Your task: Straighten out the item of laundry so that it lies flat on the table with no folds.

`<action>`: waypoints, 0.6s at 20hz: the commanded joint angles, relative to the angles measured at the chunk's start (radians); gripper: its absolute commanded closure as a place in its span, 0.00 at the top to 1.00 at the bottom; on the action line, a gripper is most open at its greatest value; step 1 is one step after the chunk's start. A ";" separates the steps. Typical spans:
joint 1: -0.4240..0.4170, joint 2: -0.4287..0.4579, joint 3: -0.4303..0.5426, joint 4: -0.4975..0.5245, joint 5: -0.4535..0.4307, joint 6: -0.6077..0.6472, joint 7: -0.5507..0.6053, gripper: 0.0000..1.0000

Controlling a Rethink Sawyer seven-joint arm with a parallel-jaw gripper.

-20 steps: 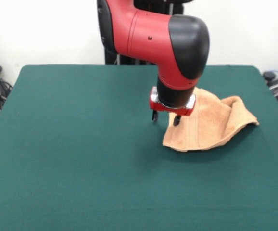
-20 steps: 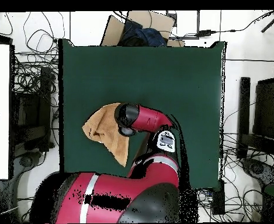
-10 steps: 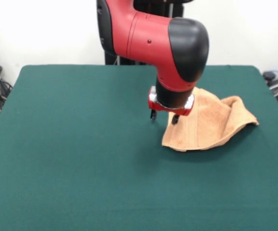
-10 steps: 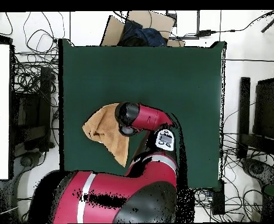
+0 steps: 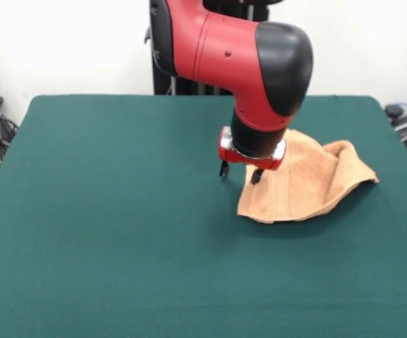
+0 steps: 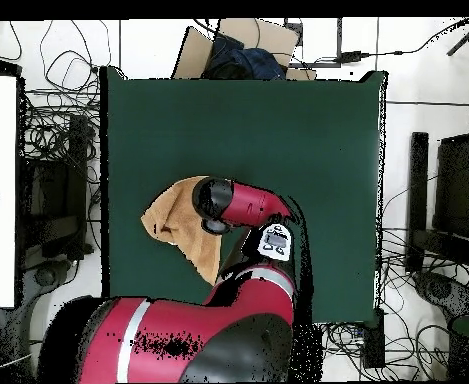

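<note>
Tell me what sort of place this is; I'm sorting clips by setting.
Probably a robotics lab: a robot arm works at a green table holding only a towel, with tangled cables around it.

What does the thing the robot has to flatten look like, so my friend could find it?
Look at the big dark green felt-covered table. Toward its right side, by the red and black arm's end effector, lies a crumpled peach-orange terry-cloth towel. It is the only soft, folded thing there.

Crumpled towel (image 6: 174,222) on green table (image 6: 278,120), arm (image 6: 240,204) overlapping it
</note>
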 commanded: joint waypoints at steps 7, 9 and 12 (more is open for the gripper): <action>-0.002 0.062 0.031 0.018 0.000 -0.355 0.256 1.00; -0.005 0.058 0.034 0.018 0.001 -0.346 0.251 1.00; -0.002 0.042 0.032 0.023 0.008 -0.310 0.249 1.00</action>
